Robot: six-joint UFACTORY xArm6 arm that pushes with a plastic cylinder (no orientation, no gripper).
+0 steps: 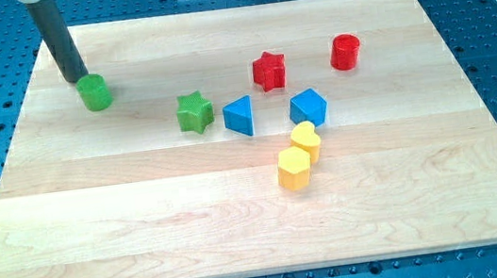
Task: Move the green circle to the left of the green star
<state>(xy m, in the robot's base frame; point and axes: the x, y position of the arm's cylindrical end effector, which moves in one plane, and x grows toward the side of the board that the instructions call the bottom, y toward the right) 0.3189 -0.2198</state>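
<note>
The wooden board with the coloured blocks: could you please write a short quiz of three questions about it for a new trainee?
1. True or false: the green circle lies to the view's left of the green star.
2. Which block is my tip nearest to? A) the red star B) the green circle C) the yellow heart
3. Fill in: the yellow heart sits right beside the yellow ______, towards the view's bottom.

Key:
1. True; a clear stretch of the board separates them.
2. B; the tip stands just at the circle's upper left edge.
3. Hexagon.
</note>
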